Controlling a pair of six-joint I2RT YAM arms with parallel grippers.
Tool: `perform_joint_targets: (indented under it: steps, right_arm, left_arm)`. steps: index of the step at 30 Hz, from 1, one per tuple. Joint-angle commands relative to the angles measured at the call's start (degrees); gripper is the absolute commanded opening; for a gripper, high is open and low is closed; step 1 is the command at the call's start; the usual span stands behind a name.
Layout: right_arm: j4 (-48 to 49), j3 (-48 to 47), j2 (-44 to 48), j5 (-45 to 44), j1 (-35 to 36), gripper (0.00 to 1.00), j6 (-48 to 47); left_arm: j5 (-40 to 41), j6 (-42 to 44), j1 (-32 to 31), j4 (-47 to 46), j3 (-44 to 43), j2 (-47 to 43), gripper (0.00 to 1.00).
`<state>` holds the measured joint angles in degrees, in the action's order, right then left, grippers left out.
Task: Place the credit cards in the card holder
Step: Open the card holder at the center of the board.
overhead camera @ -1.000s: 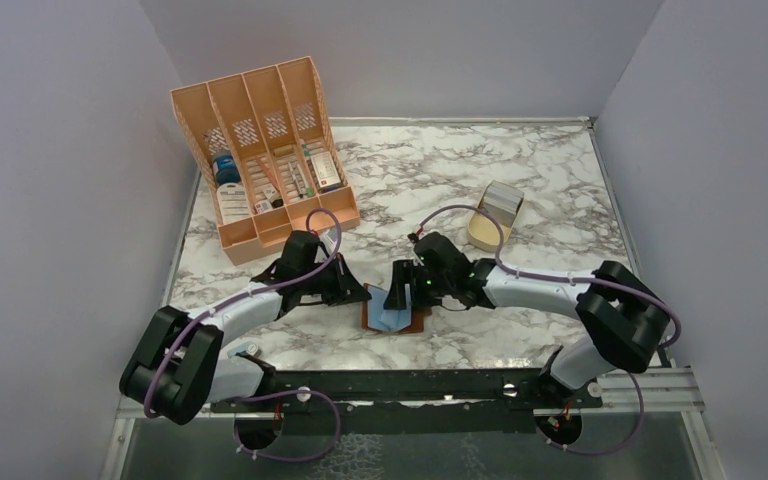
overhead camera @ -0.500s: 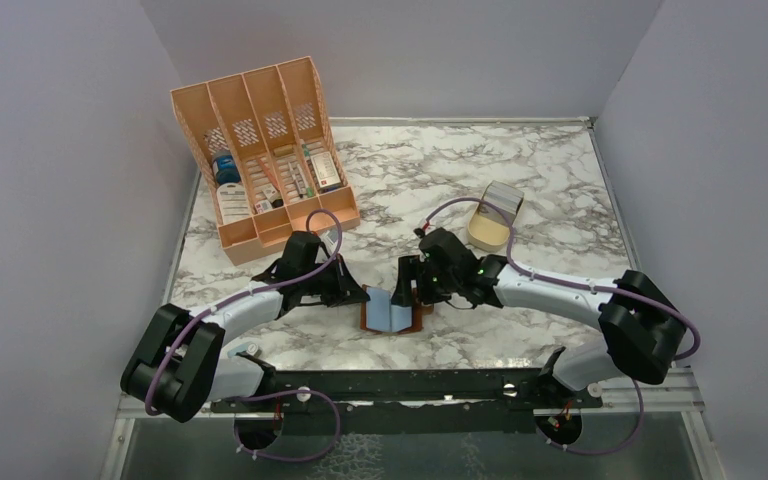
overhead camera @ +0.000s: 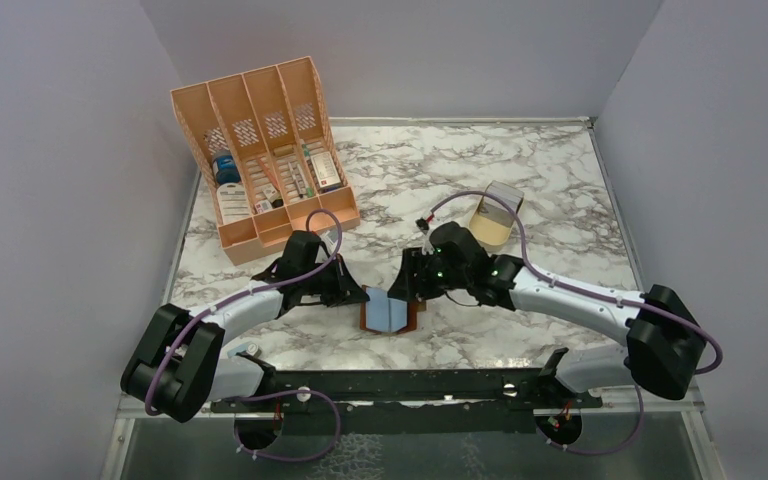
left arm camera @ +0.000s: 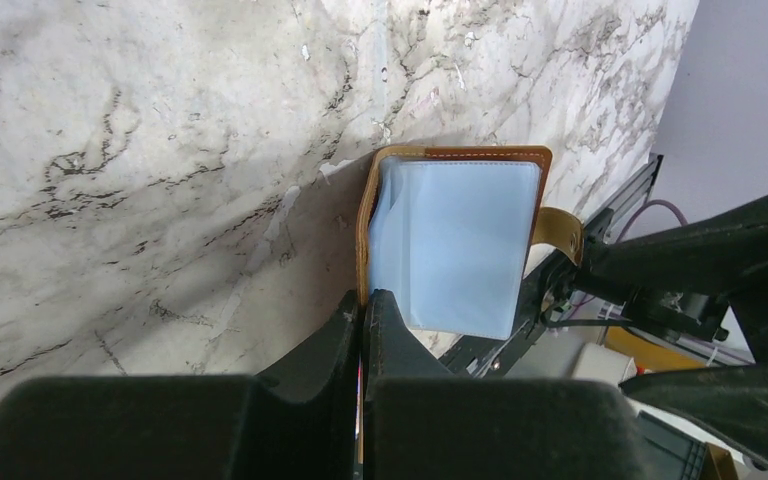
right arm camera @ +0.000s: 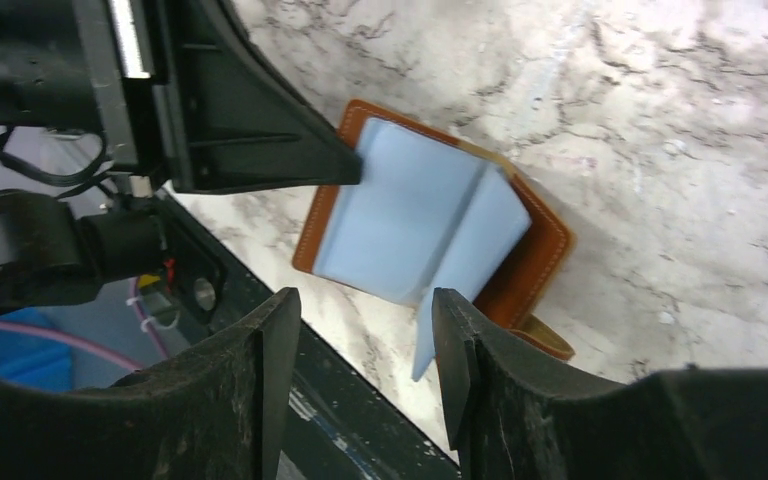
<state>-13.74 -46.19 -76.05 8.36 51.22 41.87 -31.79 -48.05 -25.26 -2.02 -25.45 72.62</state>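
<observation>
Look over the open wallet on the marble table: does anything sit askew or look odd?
One thing. The card holder lies open, but one clear sleeve stands up tilted instead of lying flat like the others, its lower corner poking past the leather edge. Nothing looks spilled or damaged.
</observation>
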Motion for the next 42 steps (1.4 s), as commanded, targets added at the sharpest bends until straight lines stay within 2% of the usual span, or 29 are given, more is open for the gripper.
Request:
perform_joint_targets:
  steps: [1,7,13,19,22,26,30,35,42]
  right_arm:
    - [6.0,1.2,-0.3,5.4,0.5,0.5,1.6]
    - [8.9,1.7,-5.0,7.9,0.5,0.47,1.7]
    - [2.0,1.4,-11.0,-1.3,0.5,0.37,0.3]
    - [2.6,4.6,-11.5,-4.8,0.5,0.31,0.3]
    - [2.8,4.6,-11.1,-4.9,0.5,0.29,0.1]
    - [2.5,4.1,-10.6,-4.9,0.5,0.27,-0.1]
    - [2.4,3.5,-9.5,-4.2,0.5,0.27,-0.5]
    - [2.9,2.3,-8.6,-2.8,0.5,0.27,-1.7]
    - [5.3,0.3,-10.4,1.3,0.5,0.27,-2.4]
  left_arm:
    - [1.5,0.7,-0.2,0.2,-1.1,-0.1,0.0]
    - [1.5,0.6,-0.2,0.1,-1.2,0.4,0.0]
    - [2.2,0.5,-0.2,0.0,-1.1,0.8,0.0]
    - [3.1,0.9,-0.2,0.4,-1.1,1.4,0.0]
    - [3.8,1.6,-0.2,1.9,-2.1,1.7,0.09]
    - [3.6,2.2,-0.2,2.8,-3.1,1.4,0.32]
    - [3.3,2.1,-0.2,2.5,-3.0,0.8,0.48]
    - [2.6,2.2,-0.2,1.7,-2.5,1.5,0.51]
    - [1.9,2.3,-0.2,1.3,-3.1,2.2,0.49]
